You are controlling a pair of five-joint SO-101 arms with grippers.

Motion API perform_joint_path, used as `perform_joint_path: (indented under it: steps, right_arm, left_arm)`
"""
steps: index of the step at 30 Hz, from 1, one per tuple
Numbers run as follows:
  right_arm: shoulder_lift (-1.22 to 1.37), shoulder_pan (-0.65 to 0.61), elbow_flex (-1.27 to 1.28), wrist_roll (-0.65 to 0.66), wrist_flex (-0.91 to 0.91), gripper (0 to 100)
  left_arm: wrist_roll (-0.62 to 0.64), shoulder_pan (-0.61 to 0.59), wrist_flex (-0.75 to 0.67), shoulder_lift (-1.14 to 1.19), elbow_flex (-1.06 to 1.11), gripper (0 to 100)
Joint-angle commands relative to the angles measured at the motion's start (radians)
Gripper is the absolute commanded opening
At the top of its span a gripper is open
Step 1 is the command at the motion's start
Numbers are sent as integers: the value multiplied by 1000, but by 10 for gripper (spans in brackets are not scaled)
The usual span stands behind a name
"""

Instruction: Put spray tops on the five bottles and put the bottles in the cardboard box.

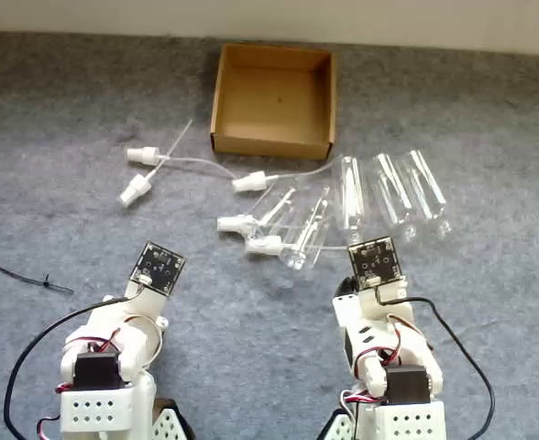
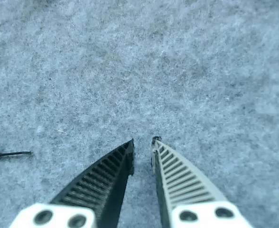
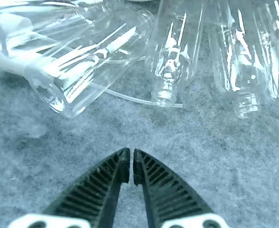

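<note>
The left pincer (image 2: 143,139) hangs slightly parted and empty, the right pincer (image 3: 131,151) clenched, clear bottles (image 1: 393,188) lying at its twelve o'clock.

We see both arms drawn back and folded, side by side. The left arm (image 1: 114,357) leans forward and slightly toward its partner, with the wrist camera board (image 1: 157,268) at its front end. The right arm (image 1: 389,357) points almost straight ahead, only a little inward. The left gripper (image 2: 143,141) points forward and down; its two ribbed fingers (image 2: 177,175) — one dark, one pale — stand slightly apart at the tips and hold nothing. The right gripper (image 3: 131,152) also points down and forward; its dark fingers (image 3: 99,185) almost meet at the tips, with nothing between them.
</note>
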Motion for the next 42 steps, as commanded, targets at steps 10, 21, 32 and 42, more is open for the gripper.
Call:
perform_joint_path:
  steps: [10, 21, 32, 42]
  right_arm:
    - [-2, -10, 151, -5, -2, 21]
    - [-2, -5, 151, -2, -1, 21]
    - [-4, 151, 114, 327, -12, 27]
    - [165, 338, -223, 238, -197, 28]
  left_arm:
    - [-5, -7, 5, -10, 21, 78]
    - [-5, -7, 5, -10, 21, 78]
    - [-5, -5, 5, -10, 21, 78]
    - [-5, -5, 5, -10, 21, 78]
